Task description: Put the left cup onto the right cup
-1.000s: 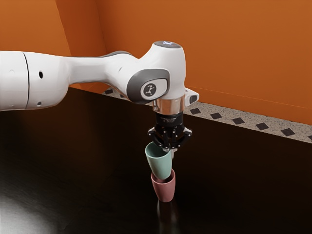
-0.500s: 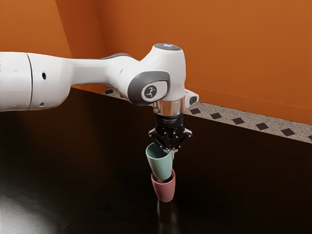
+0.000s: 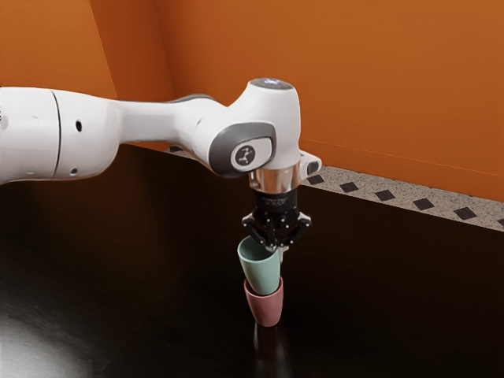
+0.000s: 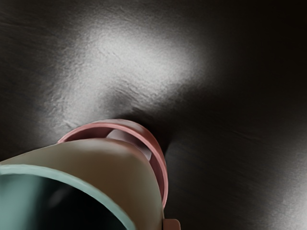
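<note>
Though tilted, green cup [image 3: 259, 269] inside pink cup [image 3: 266, 309]

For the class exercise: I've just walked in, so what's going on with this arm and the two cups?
A white robot arm has its black two-finger gripper pinched on the rim of a pale green plastic cup. The base of that cup sits inside a pink cup on the dark glossy table, and it leans toward the exterior view's left. Stacking looks nearly done, with release not yet made.
</note>
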Available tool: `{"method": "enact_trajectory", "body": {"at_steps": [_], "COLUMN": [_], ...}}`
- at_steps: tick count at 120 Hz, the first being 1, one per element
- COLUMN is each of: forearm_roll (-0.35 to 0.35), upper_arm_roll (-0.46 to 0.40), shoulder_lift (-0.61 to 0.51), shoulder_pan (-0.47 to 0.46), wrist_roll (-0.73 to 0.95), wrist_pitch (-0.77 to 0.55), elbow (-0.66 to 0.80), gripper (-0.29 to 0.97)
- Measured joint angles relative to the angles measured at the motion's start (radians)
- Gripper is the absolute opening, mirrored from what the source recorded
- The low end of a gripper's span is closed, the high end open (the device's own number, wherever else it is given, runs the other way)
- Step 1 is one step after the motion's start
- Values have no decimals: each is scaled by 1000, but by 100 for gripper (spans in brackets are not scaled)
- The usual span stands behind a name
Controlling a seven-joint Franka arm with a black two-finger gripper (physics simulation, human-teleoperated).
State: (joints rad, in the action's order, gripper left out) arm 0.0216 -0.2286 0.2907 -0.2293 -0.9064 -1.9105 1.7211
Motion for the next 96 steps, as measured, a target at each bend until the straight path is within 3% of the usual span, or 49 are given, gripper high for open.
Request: {"method": "enact_trajectory", "body": {"at_steps": [24, 40, 63, 96], "forearm_roll": [5, 9, 10, 11], "upper_arm_roll": [0, 0, 0, 1], "shoulder_lift": [-2, -3, -3, -25], "shoulder_pan": [1, 1, 1, 1], "wrist_roll": [16, 25, 35, 45], "wrist_pitch": [-4, -6, -6, -2], "elbow": [2, 3, 4, 5], "gripper": [30, 48, 60, 66]}}
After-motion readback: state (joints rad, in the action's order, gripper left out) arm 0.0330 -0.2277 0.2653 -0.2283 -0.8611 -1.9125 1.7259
